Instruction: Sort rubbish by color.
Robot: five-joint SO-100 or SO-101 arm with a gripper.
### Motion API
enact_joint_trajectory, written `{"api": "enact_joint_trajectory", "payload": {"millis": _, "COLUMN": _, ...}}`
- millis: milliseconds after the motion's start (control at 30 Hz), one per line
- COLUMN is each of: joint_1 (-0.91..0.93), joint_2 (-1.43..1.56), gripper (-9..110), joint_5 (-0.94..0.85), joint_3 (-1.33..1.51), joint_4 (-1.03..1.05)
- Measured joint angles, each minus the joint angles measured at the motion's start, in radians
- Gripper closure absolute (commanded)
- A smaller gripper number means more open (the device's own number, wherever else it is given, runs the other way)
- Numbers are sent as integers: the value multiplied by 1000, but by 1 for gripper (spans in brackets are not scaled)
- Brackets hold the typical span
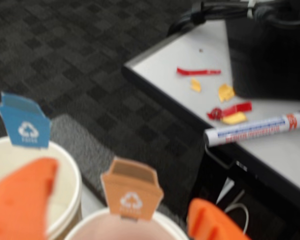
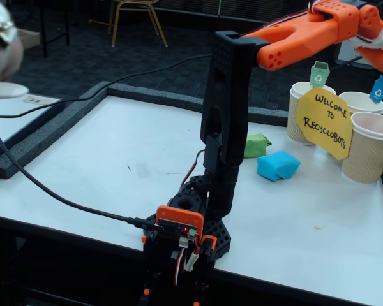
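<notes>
Crumpled matt paper lumps (image 2: pixel 277 165); ribbed paper cups (image 2: pixel 368 150); smooth white table (image 2: pixel 102 166)

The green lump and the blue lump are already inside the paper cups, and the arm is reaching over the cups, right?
Not quite. The arm does reach over the cups, but the green lump and the blue lump are not in them. The fixed view shows both lying on the white table, beside the cups, near the yellow sign.
</notes>
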Motion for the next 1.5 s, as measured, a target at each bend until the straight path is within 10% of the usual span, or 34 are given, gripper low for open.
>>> {"api": "enact_joint_trajectory", "payload": {"millis": 800, "joint_1": -77, "joint_2": 351, "gripper": 101, "joint_5": 83, "joint_3": -109, "joint_4": 583}}
{"api": "enact_joint_trajectory", "payload": {"millis": 1500, "joint_1": -167, "joint_2": 976, "gripper": 101, "joint_5": 374, "joint_3": 278, "joint_4": 678}}
